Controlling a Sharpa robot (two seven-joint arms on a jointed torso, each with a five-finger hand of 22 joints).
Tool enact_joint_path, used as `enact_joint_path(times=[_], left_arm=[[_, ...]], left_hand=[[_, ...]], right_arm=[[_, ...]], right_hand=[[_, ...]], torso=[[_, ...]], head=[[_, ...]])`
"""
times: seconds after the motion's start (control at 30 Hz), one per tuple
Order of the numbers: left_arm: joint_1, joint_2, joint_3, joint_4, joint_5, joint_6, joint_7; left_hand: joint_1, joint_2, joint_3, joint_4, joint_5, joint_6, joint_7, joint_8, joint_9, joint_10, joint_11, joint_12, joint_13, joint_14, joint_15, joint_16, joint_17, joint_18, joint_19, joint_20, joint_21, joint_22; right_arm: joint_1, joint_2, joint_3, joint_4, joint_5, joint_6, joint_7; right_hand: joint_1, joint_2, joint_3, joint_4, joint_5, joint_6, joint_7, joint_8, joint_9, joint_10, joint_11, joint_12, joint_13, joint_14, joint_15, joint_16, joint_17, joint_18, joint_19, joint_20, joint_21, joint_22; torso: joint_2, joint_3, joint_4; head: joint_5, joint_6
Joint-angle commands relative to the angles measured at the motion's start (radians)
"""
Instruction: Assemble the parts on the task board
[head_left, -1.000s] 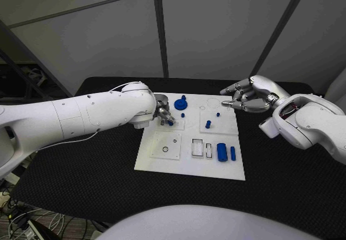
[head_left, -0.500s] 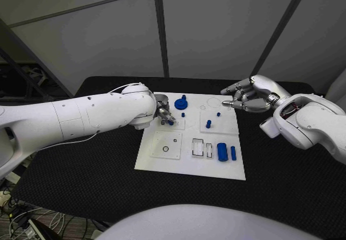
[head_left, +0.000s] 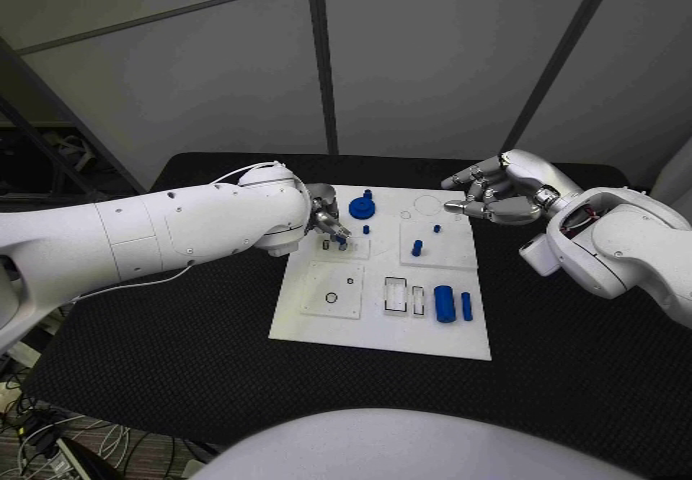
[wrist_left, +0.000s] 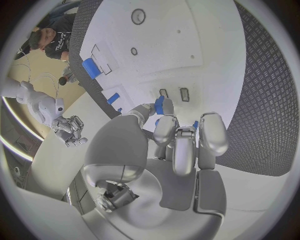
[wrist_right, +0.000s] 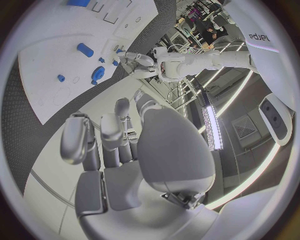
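Blue parts (head_left: 444, 297) on white task board (head_left: 378, 330), black table (head_left: 173, 350).

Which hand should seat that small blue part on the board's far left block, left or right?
Left. The left hand already pinches a small blue part right above the task board. The right hand hovers off the board's far right corner, holding nothing.

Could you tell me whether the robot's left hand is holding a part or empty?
Holding: the left hand pinches a small blue part at its fingertips, above the task board.
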Motion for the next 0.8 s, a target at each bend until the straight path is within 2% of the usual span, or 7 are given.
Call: enact_joint_path(times=[0.03, 0.43, 0.8], left_arm=[[0.000, -0.002, 0.003, 0.003, -0.012, -0.016, 0.004], [0.000, 0.008, 0.005, -0.008, -0.012, 0.003, -0.002], [-0.007, 0.016, 0.005, -0.016, -0.012, 0.020, -0.005]], left_hand=[[-0.005, 0.007, 0.225, -0.217, 0.003, 0.007, 0.001, 0.006, -0.001, 0.023, -0.004, 0.005, 0.012, 0.096, -0.006, 0.007, 0.226, -0.011, 0.009, -0.001, 0.003, 0.001], [-0.005, 0.006, 0.225, -0.217, 0.005, 0.007, 0.001, 0.006, 0.000, 0.023, -0.004, 0.003, 0.011, 0.095, -0.006, 0.006, 0.225, -0.011, 0.009, -0.001, 0.003, 0.001], [-0.006, 0.006, 0.226, -0.217, 0.005, 0.008, 0.001, 0.006, 0.000, 0.023, -0.005, 0.001, 0.010, 0.095, -0.006, 0.006, 0.224, -0.011, 0.008, -0.001, 0.003, 0.000]], right_arm=[[0.002, -0.001, 0.001, 0.002, -0.002, 0.005, 0.007], [0.002, -0.001, 0.001, 0.002, -0.003, 0.005, 0.005], [0.002, 0.000, 0.001, 0.001, -0.004, 0.007, 0.004]], right_hand=[[-0.011, -0.003, -0.001, 0.004, 0.004, 0.005, -0.002, -0.002, -0.001, 0.008, 0.002, 0.006, -0.001, 0.009, 0.000, -0.005, 0.001, 0.010, 0.007, 0.000, -0.005, -0.002], [-0.011, -0.003, -0.001, 0.004, 0.004, 0.005, -0.002, -0.002, -0.001, 0.008, 0.002, 0.006, -0.001, 0.009, 0.000, -0.005, 0.001, 0.010, 0.007, 0.000, -0.005, -0.002], [-0.011, -0.003, -0.001, 0.004, 0.004, 0.005, -0.002, -0.002, -0.001, 0.008, 0.002, 0.006, -0.001, 0.009, 0.000, -0.005, 0.001, 0.010, 0.007, 0.000, -0.005, -0.002]], torso=[[0.001, 0.0003, -0.0005], [0.000, 0.0000, -0.0018], [-0.001, 0.0004, 0.0003]], head=[[-0.001, -0.001], [0.000, -0.005], [-0.001, -0.008]])
